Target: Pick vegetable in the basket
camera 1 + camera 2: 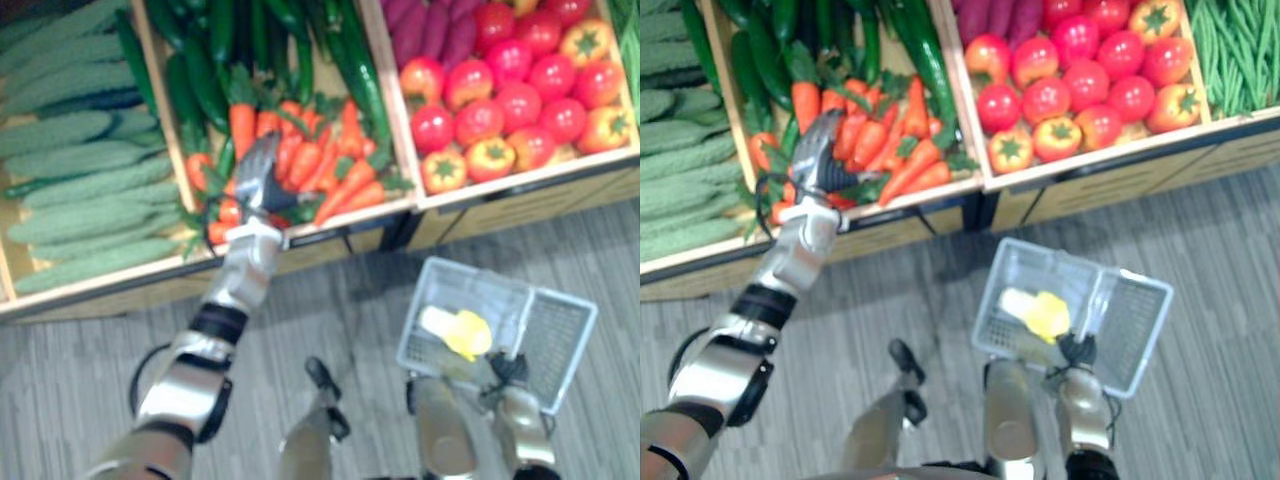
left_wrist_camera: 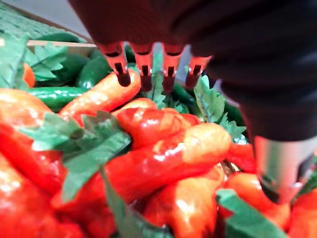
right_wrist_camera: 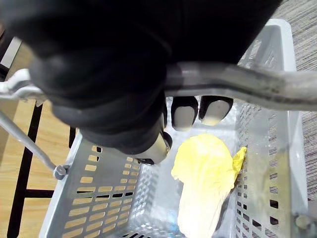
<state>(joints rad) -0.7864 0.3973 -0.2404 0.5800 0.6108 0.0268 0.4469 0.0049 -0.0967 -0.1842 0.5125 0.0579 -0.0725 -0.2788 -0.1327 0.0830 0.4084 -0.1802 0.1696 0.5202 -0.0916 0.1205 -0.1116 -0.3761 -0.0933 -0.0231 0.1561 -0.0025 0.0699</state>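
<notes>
Carrots [image 1: 320, 175] heaped in middle wooden crate [image 1: 350, 225], orange with green leaf tops. Dark green cucumbers [image 1: 200, 60] stacked behind them in same crate.

Left hand [image 1: 258, 178] out over near-left part of carrot pile, arm reaching forward from lower left. Left wrist view: fingers [image 2: 119, 64] straight in a row, tips down at a carrot and its leaf tops; thumb [image 2: 280, 168] held apart on other side of pile. Nothing gripped, hand spread and empty. Fingertip contact with carrot: cannot tell.

Basket [image 1: 565, 335] pale grey plastic with slotted walls, hanging low on robot's right above grey plank floor [image 1: 340, 290], near front edge of crates. Right hand [image 3: 109, 84] wrapped round basket handle [image 3: 247, 87], a grey metal bar; fingers curled under bar, pale grey tips visible below it.

Inside basket: one cabbage [image 3: 205, 178], yellow leafy top, pale stem end, lying on basket bottom close to one side wall.

Left crate: bumpy pale green gourds [image 1: 80, 180] lying sideways. Right crate: red tomatoes [image 1: 500, 90] in rows, a few orange-yellow ones with green stars along front and far corner, purple sweet potatoes [image 1: 430, 30] at back. Further right, in right eye view: green beans [image 1: 1235, 55] in next crate.
</notes>
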